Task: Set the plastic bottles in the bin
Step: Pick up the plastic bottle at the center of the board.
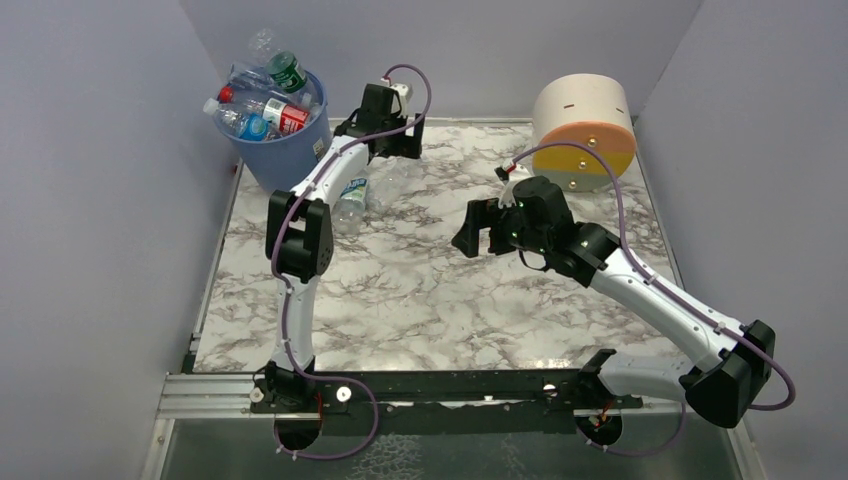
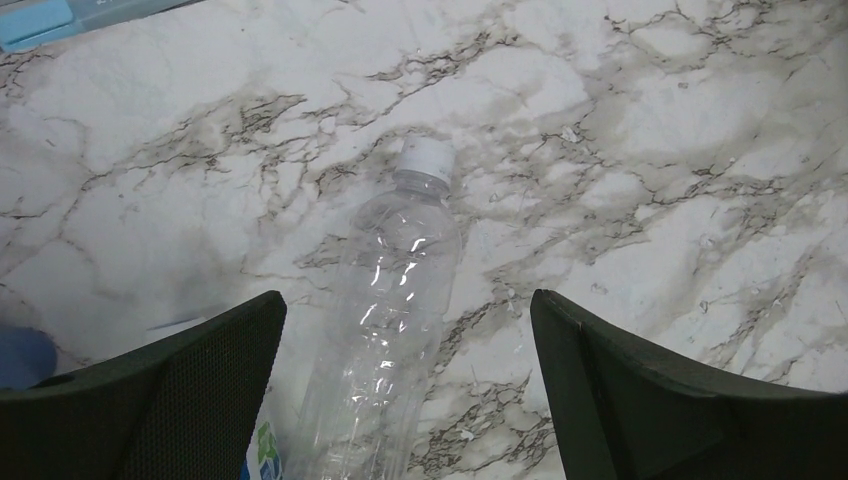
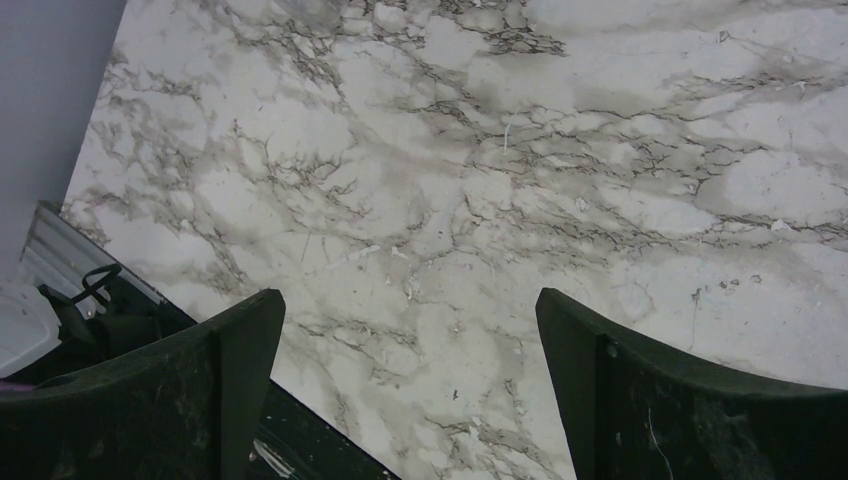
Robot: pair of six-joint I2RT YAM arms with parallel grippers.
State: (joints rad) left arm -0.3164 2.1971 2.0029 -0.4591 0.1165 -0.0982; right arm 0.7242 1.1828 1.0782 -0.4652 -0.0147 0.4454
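plastic bottles (image 1: 265, 100), small clear drink ones with green, blue and red labels, lay heaped above the rim of the tall round blue plastic bin (image 1: 285, 155) at the far left corner. at least five counted in the heap; those deeper down were hidden. two more lay on their sides on the marble-patterned table top (image 1: 420, 300), just beside the bin's foot: a clear unlabelled bottle with a white cap (image 2: 385, 320) and, touching or nearly touching it, a green-labelled bottle (image 1: 350, 197) partly under the left arm. left gripper (image 2: 405, 305) hovered over the unlabelled bottle, jaws wide, one finger either side of its body, nothing held. right gripper (image 3: 410, 300) hung over bare marble mid-table, jaws equally wide, holding nothing. one cream, orange and yellow drum (image 1: 585, 130) lay on its side at the far right, well apart from all bottles. judged empty, so the unlabelled bottle should be very light, thin-walled, springy under a squeeze and smooth enough to roll or skid from the pads. best hold seemed across the middle of the body, where it is widest and the jaws already straddled it; the neck looked too narrow and close to the cap. tally: one bin, one drum, two bottles outside.
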